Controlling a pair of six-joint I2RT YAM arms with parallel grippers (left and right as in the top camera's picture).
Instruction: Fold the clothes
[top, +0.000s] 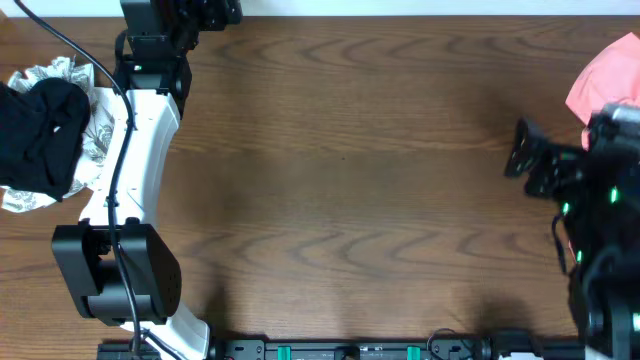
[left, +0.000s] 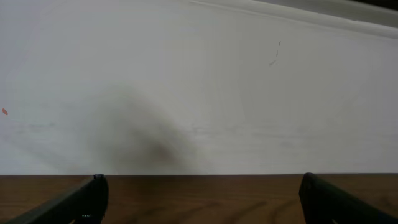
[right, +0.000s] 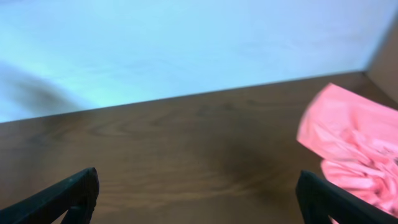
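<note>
Evidently nothing folded yet: your left fingers (left: 87, 198) and right fingers (right: 78, 190) gape wide, empty, over the brown wooden counter (top: 350, 180), crumpled pink garment (top: 605, 80) bunched far right, rumpled black garment (top: 40, 135) heaped on white patterned cloth (top: 97, 140) far left.

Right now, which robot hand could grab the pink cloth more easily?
Probably the right hand. It is open and the pink cloth lies close beside it, while the left hand is at the other end of the table, facing the wall.
</note>
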